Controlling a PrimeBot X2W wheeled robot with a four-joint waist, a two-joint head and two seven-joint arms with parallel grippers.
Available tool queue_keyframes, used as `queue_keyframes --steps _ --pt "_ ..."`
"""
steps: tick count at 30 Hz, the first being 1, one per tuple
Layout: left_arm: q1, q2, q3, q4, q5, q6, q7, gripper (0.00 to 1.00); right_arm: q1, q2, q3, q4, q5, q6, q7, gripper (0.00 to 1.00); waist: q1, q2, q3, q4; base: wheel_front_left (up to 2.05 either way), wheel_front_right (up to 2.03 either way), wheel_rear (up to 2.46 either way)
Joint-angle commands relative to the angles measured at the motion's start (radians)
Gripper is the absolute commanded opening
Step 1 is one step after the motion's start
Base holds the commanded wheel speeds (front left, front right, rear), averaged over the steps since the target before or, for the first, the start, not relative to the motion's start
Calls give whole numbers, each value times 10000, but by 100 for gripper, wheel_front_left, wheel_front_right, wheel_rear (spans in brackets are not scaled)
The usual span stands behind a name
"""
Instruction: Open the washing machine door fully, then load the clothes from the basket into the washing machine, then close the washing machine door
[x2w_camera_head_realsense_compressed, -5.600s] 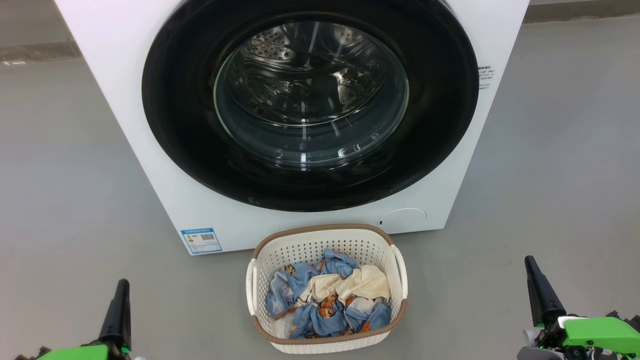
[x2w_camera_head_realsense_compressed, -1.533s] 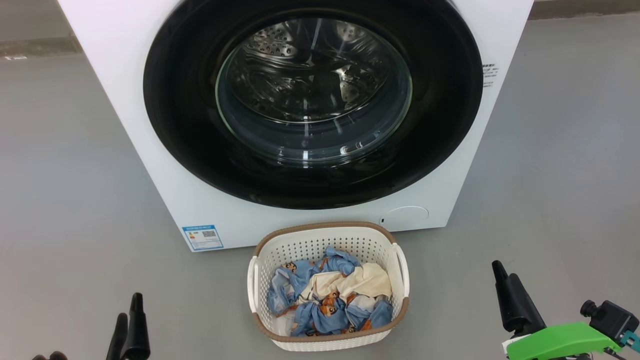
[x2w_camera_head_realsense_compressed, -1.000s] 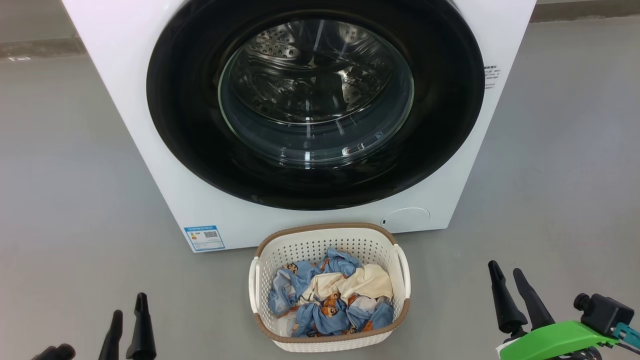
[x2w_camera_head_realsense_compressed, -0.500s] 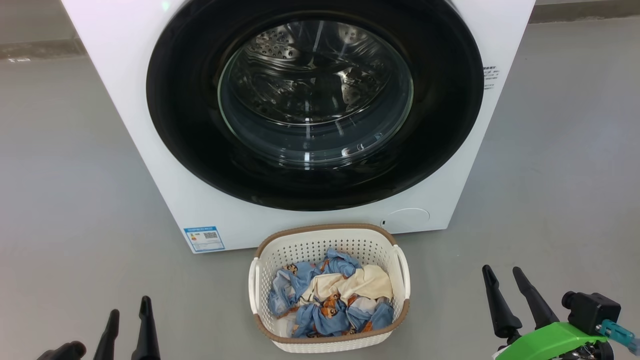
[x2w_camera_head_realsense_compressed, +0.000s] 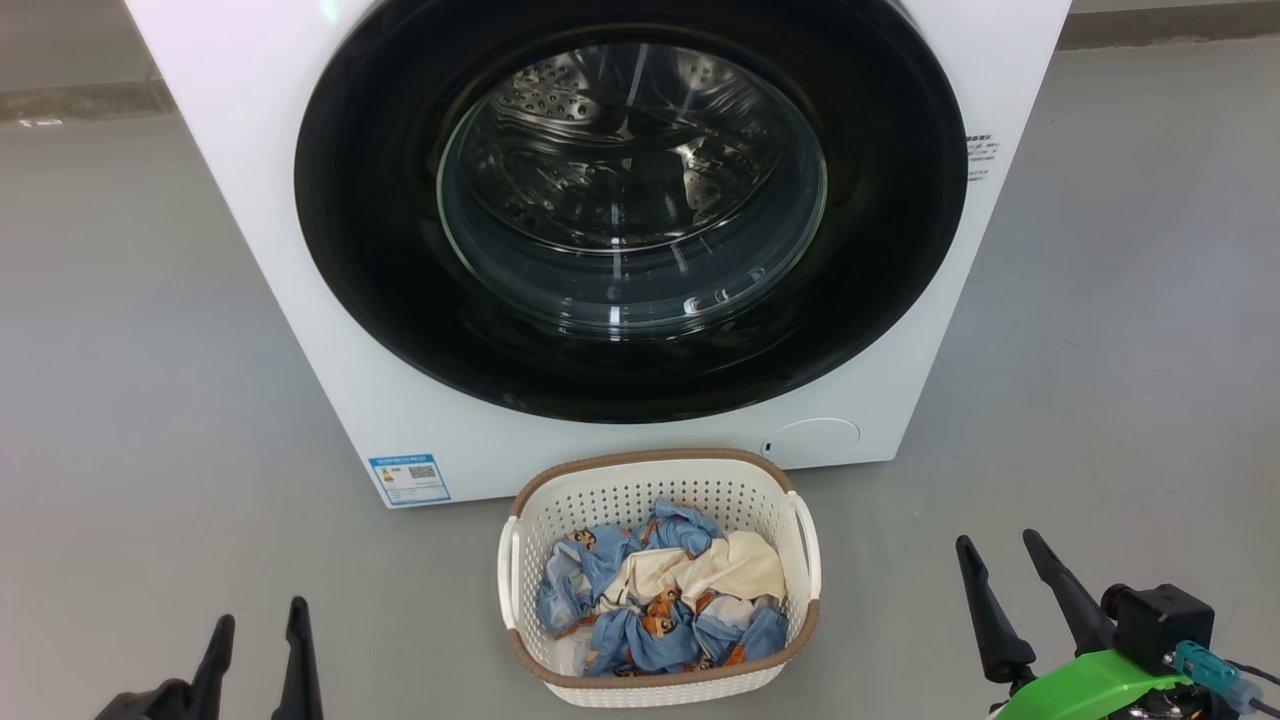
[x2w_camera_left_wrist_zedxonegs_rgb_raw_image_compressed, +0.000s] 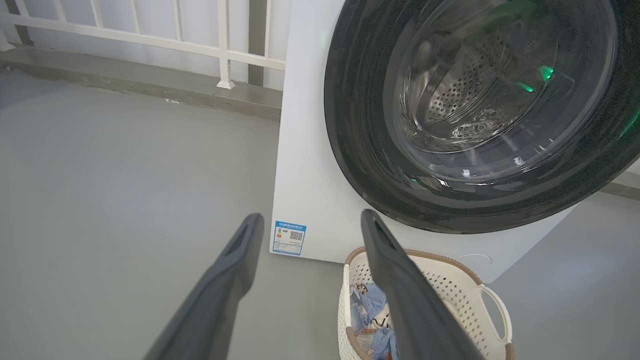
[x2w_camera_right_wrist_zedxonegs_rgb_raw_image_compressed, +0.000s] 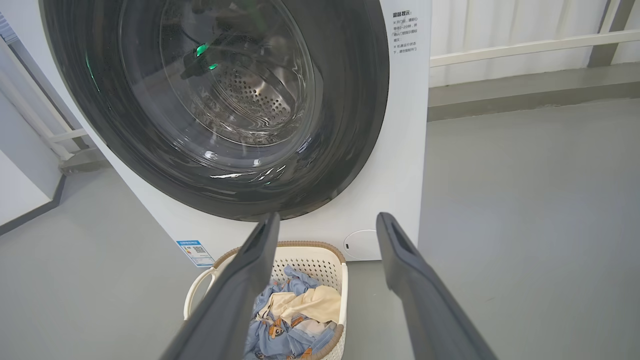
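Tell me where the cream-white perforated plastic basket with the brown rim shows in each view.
Head view: basket bottom centre.
Left wrist view: basket bottom, right of centre.
Right wrist view: basket bottom, left of centre.
Shared landmark: small rectangular blue label sticker, up-left of it everywhere.

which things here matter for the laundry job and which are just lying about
For the job: washing machine, washing machine door (shut), basket, clothes in it.
Just there: blue label sticker, round flap, white railing.
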Motion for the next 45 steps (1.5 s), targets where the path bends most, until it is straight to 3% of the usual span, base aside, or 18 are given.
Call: queue_keyframes --steps 1,21,45 --pt "-84 182 313 -191 378 40 -151 100 -414 -163 219 -232 -332 -9 -157 100 -1 -1 2 2 0 0 0" --pt "-14 233 445 -192 2929 103 -745 100 -426 -191 237 -323 -2857 -11 -742 100 -1 -1 90 -9 0 0 0" --pt "-23 232 495 -84 2898 136 -751 100 -427 -163 199 -250 -2843 -11 -747 100 -1 -1 7 41 0 0 0"
